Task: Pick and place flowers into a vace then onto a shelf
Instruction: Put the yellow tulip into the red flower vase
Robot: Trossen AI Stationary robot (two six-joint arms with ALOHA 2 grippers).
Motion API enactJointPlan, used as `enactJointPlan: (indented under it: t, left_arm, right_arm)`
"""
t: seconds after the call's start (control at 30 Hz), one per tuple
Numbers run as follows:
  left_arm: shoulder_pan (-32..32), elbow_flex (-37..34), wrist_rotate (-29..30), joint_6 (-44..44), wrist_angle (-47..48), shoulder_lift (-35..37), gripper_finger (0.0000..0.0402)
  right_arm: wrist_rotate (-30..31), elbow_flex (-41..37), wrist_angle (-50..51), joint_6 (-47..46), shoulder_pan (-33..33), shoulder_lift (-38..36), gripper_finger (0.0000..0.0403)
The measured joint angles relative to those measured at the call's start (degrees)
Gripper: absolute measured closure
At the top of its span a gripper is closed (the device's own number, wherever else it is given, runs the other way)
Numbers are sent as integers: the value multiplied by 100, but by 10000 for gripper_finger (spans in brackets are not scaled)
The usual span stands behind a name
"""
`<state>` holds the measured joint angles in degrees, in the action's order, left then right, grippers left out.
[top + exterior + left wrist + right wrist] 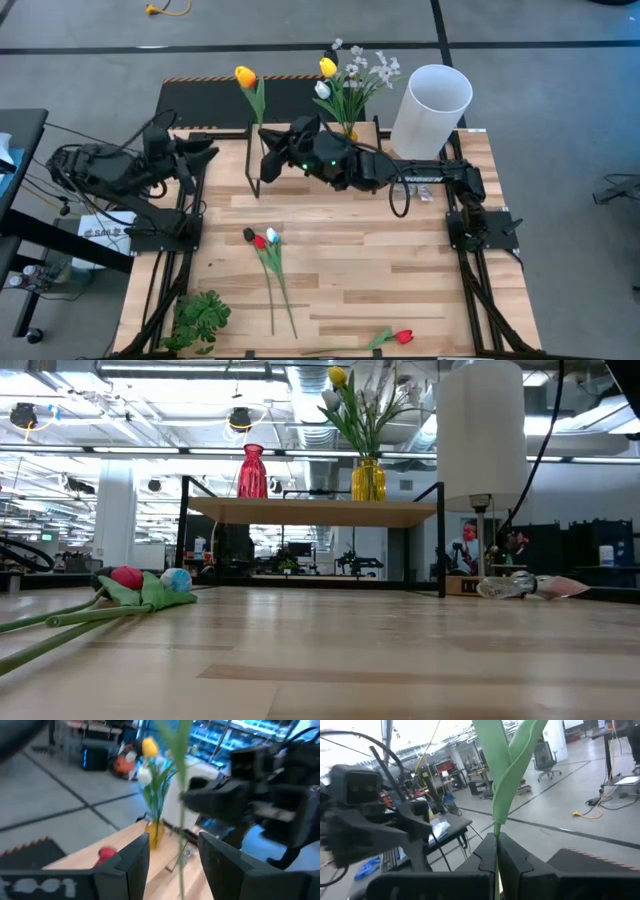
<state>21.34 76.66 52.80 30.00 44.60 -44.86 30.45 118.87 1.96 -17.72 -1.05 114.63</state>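
The yellow tulip (pixel 246 77) is up in the air over the shelf (pixel 320 512), its stem pinched tight in the right gripper (pixel 496 840), which sits above the shelf's left part in the high view. On the shelf there's a red vase (pixel 252 472) and a yellow vase (pixel 368 480) already stuffed with flowers (pixel 352 75): a yellow head, a white one and small white blossoms. The left gripper (pixel 172 855) hangs at the table's left edge with its fingers apart, holding nothing, pointed toward the shelf. More tulips (pixel 265 250) lie flat mid-table, a single red tulip (pixel 400 337) near the front edge, a leafy sprig (pixel 200 318) at the front left corner. A white cylinder (pixel 432 105) stands at the back right.
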Motion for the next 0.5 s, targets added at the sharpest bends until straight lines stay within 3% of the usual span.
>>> enactJointPlan:
  t: [0.27,0.5]
  left_arm:
    - [-155,0,9,-1245,-948,-412,244]
    - [-696,-7,-366,-1386,-1201,-829,244]
  right_arm:
    - [-244,-2,127,275,-30,2,403]
    - [-248,-2,119,683,-186,2,403]
